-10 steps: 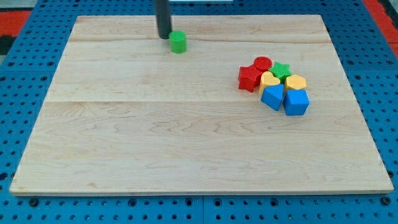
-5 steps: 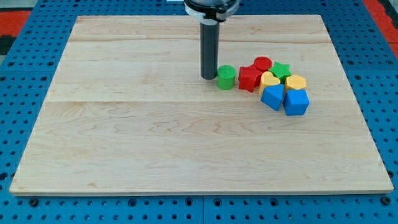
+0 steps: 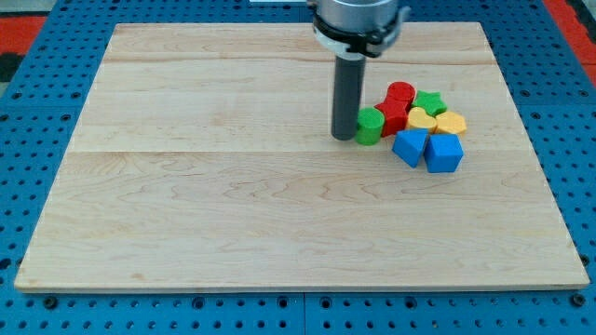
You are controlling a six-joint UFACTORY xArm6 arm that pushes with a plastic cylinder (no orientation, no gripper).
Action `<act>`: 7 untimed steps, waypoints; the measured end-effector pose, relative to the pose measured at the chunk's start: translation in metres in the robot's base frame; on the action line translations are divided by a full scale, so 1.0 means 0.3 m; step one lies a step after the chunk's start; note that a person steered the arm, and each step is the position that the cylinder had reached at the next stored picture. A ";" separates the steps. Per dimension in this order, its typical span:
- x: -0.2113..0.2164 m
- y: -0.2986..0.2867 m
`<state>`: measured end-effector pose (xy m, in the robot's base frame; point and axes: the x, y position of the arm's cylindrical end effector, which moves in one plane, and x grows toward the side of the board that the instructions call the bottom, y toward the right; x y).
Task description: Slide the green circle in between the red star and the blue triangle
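The green circle (image 3: 370, 127) sits right of the board's middle, touching the left side of the red star (image 3: 392, 115). The blue triangle (image 3: 408, 146) lies just to its lower right, a small gap apart. My tip (image 3: 344, 137) rests against the green circle's left side. The rod rises straight up from there.
The cluster at the view's right also holds a red circle (image 3: 400, 92), a green star (image 3: 429, 101), a yellow heart (image 3: 422, 119), a yellow block (image 3: 452, 123) and a blue block (image 3: 443, 153). The wooden board (image 3: 186, 205) lies on a blue pegboard.
My tip moved down and to the right, pushing the green circle from the board's top into the red star. The red star and the blocks beside it shifted slightly right.
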<state>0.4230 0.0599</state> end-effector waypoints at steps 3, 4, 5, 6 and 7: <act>0.064 -0.006; -0.032 -0.028; -0.049 0.005; -0.005 0.115; 0.024 0.077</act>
